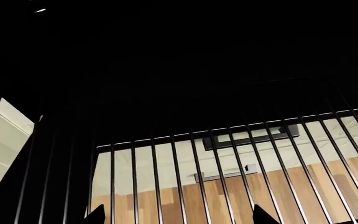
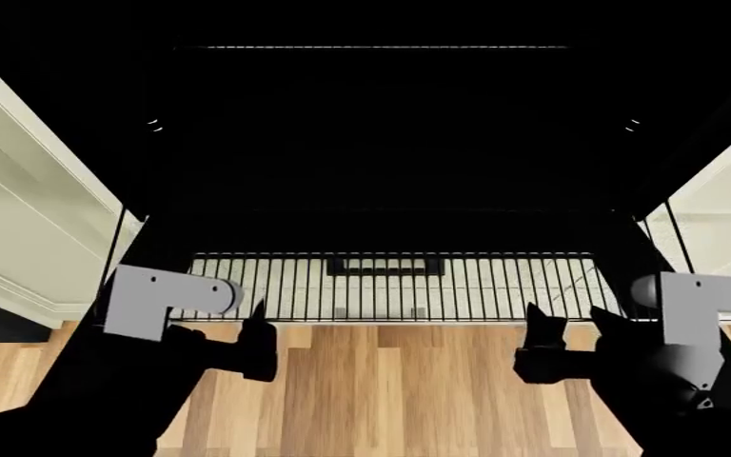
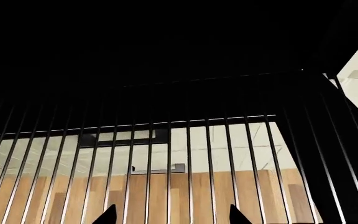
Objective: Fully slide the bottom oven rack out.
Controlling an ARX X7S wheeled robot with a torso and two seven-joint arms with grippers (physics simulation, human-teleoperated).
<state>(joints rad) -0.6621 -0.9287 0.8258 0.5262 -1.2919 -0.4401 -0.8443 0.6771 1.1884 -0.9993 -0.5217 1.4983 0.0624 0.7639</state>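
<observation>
The oven point(image 2: 379, 143) is an open, all-black cavity between cream panels. The bottom oven rack point(image 2: 391, 286), a wide grid of thin metal bars, sticks out of the cavity over the wooden floor. Its front bar runs just ahead of both grippers. My left gripper point(image 2: 259, 328) is at the rack's front edge near its left end. My right gripper point(image 2: 537, 333) is at the front edge near its right end. In the left wrist view the rack bars point(image 1: 229, 177) run over the open left gripper point(image 1: 179, 217). In the right wrist view the bars point(image 3: 166, 172) run over the open right gripper point(image 3: 173, 217). Neither holds anything.
Another rack shows as a thin bright line point(image 2: 365, 47) high in the cavity. Cream cabinet panels stand left point(image 2: 23, 219) and right point(image 2: 721, 219). Wooden floor point(image 2: 391, 390) lies below. A dark rectangular piece point(image 2: 385, 265) shows through the rack bars.
</observation>
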